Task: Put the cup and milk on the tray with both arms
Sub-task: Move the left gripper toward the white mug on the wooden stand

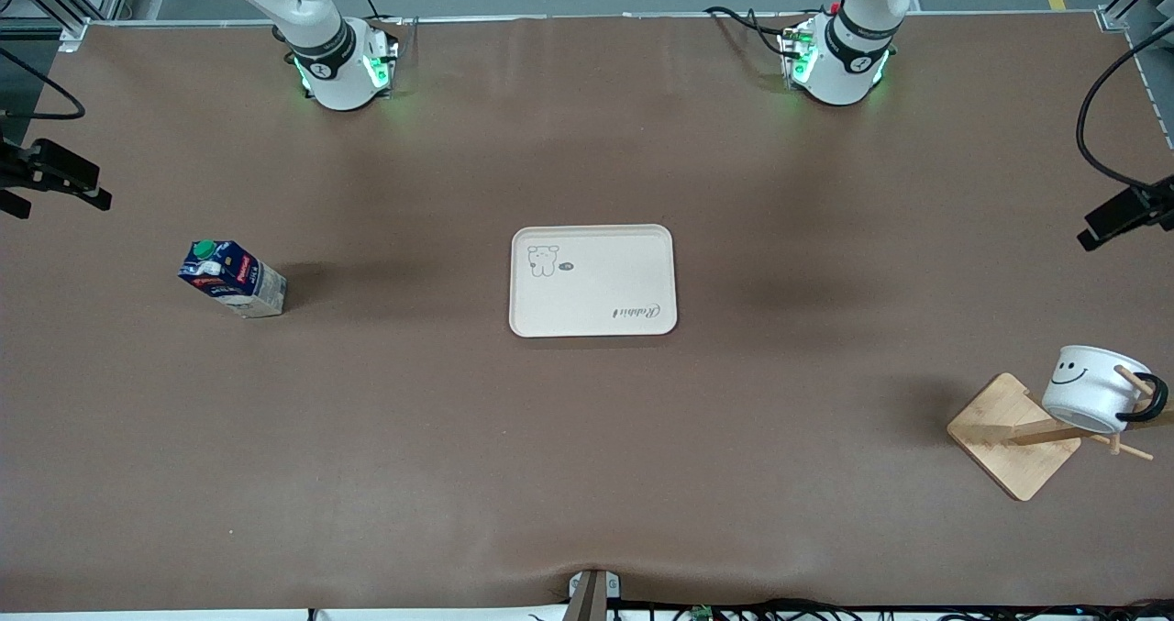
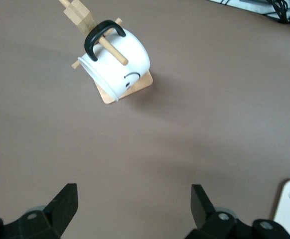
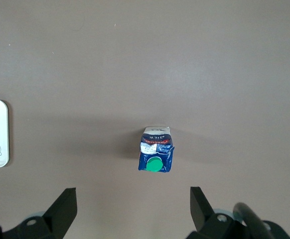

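While the tray (image 1: 593,281) sits bare, the left gripper (image 2: 135,209) gapes wide over table short of the peg-hung cup (image 2: 116,60), and the right gripper (image 3: 133,209), equally wide, hangs just short of the milk (image 3: 156,149).

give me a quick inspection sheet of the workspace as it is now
surface: brown table, bare between items
tray: cream tray mid-table, nothing on it
milk: carton upright toward the right arm's end, green cap on top
cup: mug hung by its handle on a peg of the wooden rack, toward the left arm's end, nearer the front camera than the tray
clutter: nothing seen apart from the rack
left tool: open, up over bare table, mug ahead of it
right tool: open, over bare table, carton ahead of it
cables: black cable at the table's edge at the left arm's end; more along the near edge
surroundings: grey floor, metal frame
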You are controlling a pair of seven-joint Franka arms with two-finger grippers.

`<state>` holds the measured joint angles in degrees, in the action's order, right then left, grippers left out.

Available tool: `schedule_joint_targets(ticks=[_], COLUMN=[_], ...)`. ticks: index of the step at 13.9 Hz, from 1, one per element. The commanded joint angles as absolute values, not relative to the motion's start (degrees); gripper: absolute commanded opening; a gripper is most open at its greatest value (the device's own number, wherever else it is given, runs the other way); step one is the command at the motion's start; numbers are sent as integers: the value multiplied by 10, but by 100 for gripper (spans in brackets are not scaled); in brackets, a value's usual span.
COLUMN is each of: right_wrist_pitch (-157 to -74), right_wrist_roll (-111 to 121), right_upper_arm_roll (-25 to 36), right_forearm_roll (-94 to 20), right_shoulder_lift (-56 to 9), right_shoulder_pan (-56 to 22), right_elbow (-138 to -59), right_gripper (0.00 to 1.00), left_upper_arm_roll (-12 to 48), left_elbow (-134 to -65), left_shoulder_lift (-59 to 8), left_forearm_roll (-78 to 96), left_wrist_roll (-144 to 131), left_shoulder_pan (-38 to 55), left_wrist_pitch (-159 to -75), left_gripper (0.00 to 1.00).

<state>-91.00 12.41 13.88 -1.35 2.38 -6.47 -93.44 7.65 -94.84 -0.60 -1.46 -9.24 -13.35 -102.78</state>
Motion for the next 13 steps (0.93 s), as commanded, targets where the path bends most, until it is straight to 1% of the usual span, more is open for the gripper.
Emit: schedule_joint_targets(ticks=[1,5,7,13], right_wrist_pitch=[-901,-901,-901,-901], right_wrist_roll=[127,126,126,126], right_upper_arm_roll=[134,134,134,135], right_forearm_roll=[-15,-15,-15,-15], right_shoulder_lift=[15,15,15,15], right_shoulder_pan=[-55,-55,-55,-55], right_elbow=[-918,-918,-918,-918], right_gripper=[100,100,100,100], left_upper_arm_roll=[80,81,81,81], left_elbow=[-1015,-1085,-1108,-1137], left_shoulder_lift=[7,9,5,-39], left_forearm_roll=[-20,-18,-16,38], left_wrist_roll=[-94,-89,-51,66], left_shoulder_pan=[-142,-167,-180,-216], left_wrist_pitch=[-1113,-1222,-1273,-1396], left_gripper=[100,100,100,100])
